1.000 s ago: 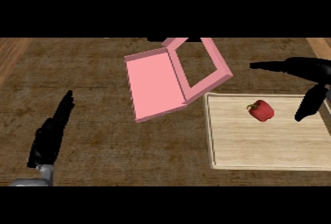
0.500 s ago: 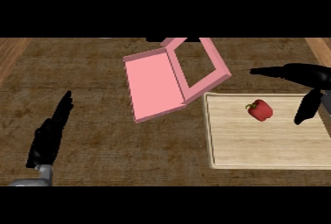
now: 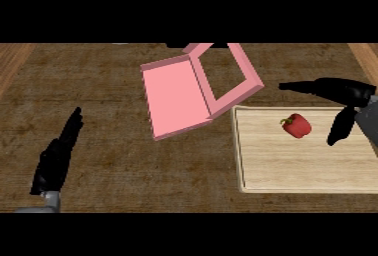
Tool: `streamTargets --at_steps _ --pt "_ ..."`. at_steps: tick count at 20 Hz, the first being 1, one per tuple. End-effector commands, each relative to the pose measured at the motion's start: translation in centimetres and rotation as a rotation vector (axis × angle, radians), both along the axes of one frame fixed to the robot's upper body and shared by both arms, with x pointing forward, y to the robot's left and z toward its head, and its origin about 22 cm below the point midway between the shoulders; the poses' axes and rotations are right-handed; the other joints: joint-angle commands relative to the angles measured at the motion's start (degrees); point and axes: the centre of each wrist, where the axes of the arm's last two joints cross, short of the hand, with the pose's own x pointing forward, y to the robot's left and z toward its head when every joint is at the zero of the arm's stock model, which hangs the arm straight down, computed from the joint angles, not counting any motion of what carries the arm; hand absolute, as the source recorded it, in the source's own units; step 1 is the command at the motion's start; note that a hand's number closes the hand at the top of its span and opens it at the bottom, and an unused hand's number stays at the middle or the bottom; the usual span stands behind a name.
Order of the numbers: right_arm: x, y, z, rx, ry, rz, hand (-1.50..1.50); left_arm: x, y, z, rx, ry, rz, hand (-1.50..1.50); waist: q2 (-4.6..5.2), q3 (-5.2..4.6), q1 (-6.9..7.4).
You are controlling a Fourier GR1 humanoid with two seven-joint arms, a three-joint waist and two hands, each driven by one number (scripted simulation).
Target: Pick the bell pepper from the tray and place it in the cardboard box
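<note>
At the right of the frame, the right hand (image 3: 347,97) is hovering with fingers spread, just right of the bell pepper (image 3: 296,126) lying on its side on the tray (image 3: 295,172). The left hand (image 3: 57,152) is resting open at lower left, well apart; the pink box (image 3: 196,90) is lying open on the tabletop (image 3: 96,90) above and left of the pepper.

there is one view only, taken as from the robot's head and looking steeply down onto the dark woven-looking counter top (image 3: 118,165). it faces away from the robot, so the forearms enter from the lower edge: the left hand (image 3: 59,150) shows low at the view's left, the right hand (image 3: 343,97) at the right edge. the view is not mirrored. it sits near enough that the pale wooden tray (image 3: 295,170) runs off the right edge and the pink box (image 3: 177,100) reaches the top of the scene. strips of lighter wood (image 3: 11,62) show at the upper corners
</note>
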Motion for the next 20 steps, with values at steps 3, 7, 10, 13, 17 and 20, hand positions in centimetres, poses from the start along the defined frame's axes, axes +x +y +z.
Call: streamTargets --at_steps 3,7,10,13,17,20 --pt "0.9 1.4 -0.8 0.054 0.053 0.034 -1.5 1.9 -1.4 0.2 0.008 -0.006 0.014 0.0 0.07 -0.01 -0.08" --pt "0.1 -0.8 -0.7 0.033 0.055 0.027 -1.5 1.4 -1.6 0.8 0.001 -0.007 -0.012 0.0 0.03 -0.01 -0.11" --pt "-0.4 -0.1 -1.5 0.016 0.067 0.028 -1.5 -0.1 1.1 0.4 -0.003 0.009 0.017 0.0 -0.08 -0.02 -0.18" --pt "-0.3 0.6 -3.9 -0.008 0.076 0.032 -1.5 0.7 -1.7 1.1 0.002 -0.007 -0.001 0.0 0.06 0.01 0.16" --pt "-0.6 0.6 -4.0 -0.017 0.067 0.05 -1.5 -1.3 -0.2 -0.1 -0.005 0.011 -0.001 0.0 -0.01 -0.01 0.08" --pt "0.0 0.8 -3.8 -0.002 0.111 0.041 1.5 0.0 -0.4 0.5 -0.003 -0.001 -0.005 0.0 0.06 0.0 0.22"
